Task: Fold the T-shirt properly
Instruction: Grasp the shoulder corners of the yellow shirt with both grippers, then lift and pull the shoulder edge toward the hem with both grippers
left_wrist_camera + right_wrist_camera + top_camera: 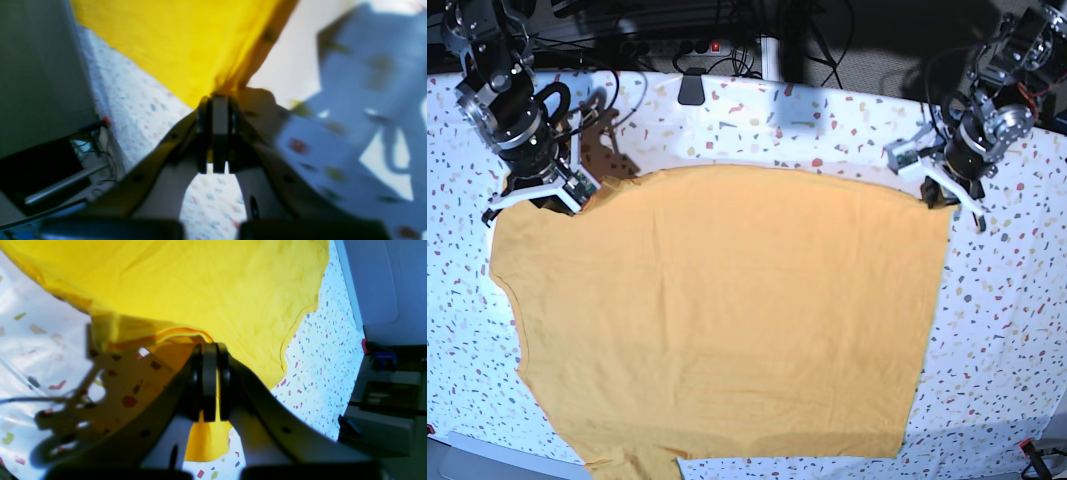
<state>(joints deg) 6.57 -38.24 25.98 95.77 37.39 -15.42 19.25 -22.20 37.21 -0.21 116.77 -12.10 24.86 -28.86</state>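
I see both arms reaching in from the far side in the base view, one at each far corner of the T-shirt (717, 320). My right arm is on that view's left, wrist angled down and inward, right tool (577, 200) raised at the cloth's corner. My left arm is on that view's right, wrist tilted down and inward too, left tool (939, 198) at the opposite corner. In the right wrist view the right tool (210, 386) has its jaws pressed together with yellow fabric pinched between them. In the left wrist view the left tool (218, 133) is likewise clamped, jaws together on the fabric edge; picture blurry.
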